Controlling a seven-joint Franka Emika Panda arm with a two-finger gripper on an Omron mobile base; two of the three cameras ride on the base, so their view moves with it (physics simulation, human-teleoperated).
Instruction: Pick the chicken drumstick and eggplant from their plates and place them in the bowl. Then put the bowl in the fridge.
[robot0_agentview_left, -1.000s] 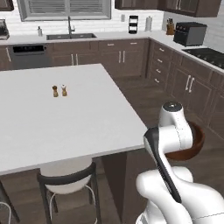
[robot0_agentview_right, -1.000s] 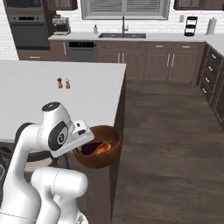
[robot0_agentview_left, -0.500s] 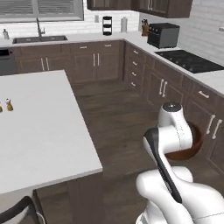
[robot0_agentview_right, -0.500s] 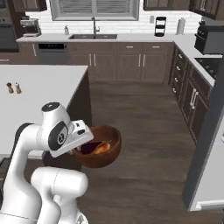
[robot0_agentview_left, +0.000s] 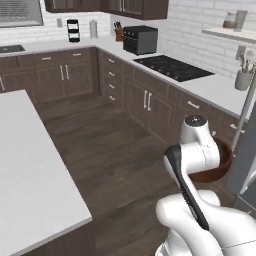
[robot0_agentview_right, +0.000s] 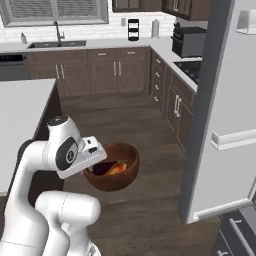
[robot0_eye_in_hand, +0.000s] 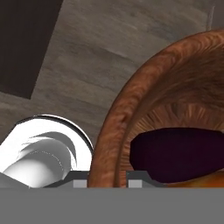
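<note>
Reddish-brown wooden bowl (robot0_agentview_right: 111, 173) rides at the robot's chest, rim pinched by the two-finger gripper (robot0_eye_in_hand: 107, 178), w/ dark purple eggplant (robot0_agentview_right: 103, 168) and orange-brown drumstick (robot0_agentview_right: 118, 168) inside. Tall grey fridge (robot0_agentview_right: 227, 125) stands just right. Risk: one-sided rim grip may let the bowl tip while swinging in. Right base view shows contents; left base view hides them behind the arm.

base views behind arm, hand view close
</note>
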